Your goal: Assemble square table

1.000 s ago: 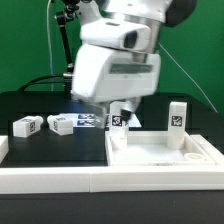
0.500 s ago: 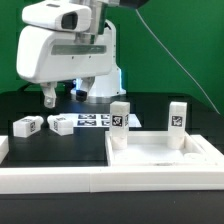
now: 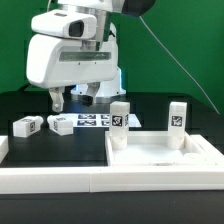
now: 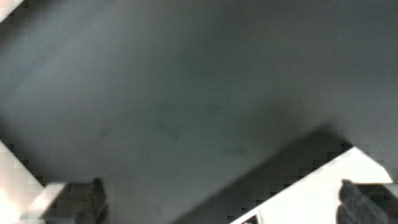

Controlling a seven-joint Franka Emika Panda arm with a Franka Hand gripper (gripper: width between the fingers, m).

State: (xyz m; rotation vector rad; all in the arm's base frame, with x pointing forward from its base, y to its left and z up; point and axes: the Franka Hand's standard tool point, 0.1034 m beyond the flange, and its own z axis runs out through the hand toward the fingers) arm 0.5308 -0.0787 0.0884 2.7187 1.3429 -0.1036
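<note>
Black tabletop [image 3: 60, 146]. Hand [image 3: 72, 100]: fingers [image 3: 56, 102] apart, empty. White plastic square slab with raised rim [image 3: 160, 158]: toward exterior view's right of hand, bearing two upright white block legs [image 3: 119, 115]. Two loose legs [image 3: 62, 124]: below hand.

Black table [image 3: 60, 148] fills the scene. A green backdrop [image 3: 195, 40] stands behind its far edge. The marker board [image 3: 92, 121] lies flat on the table, mid-depth, toward the exterior view's left of centre. A long white border rail [image 3: 50, 180] runs along the near edge. A short white rail end [image 3: 3, 148] shows at the exterior view's left margin. Wrist view: dark table surface, blurred.
</note>
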